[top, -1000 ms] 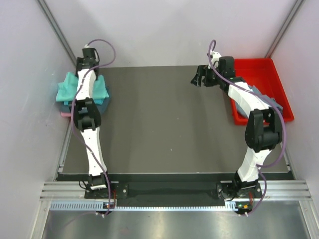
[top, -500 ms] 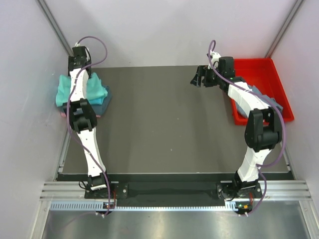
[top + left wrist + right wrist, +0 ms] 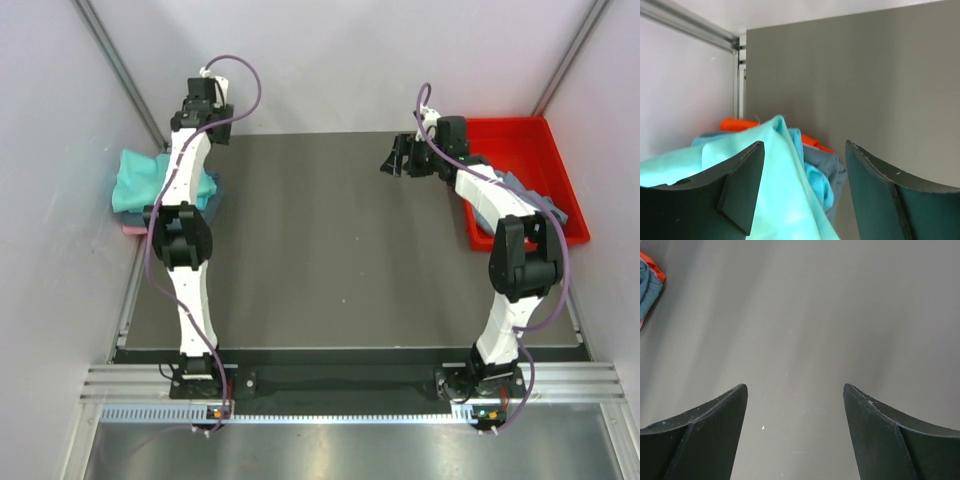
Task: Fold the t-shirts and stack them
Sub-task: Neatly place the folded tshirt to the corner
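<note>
Left gripper: jaws apart, empty, near turquoise t-shirt pile | Right gripper: jaws apart, empty, over table | Grey-blue t-shirt: in red tray

T-shirts soft matt cloth; tray glossy red plastic; table smooth matt.

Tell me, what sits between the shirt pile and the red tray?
Nothing rests there: the top view shows bare dark table from the shirt pile to the red tray, with the right fingers hanging open above it.
</note>
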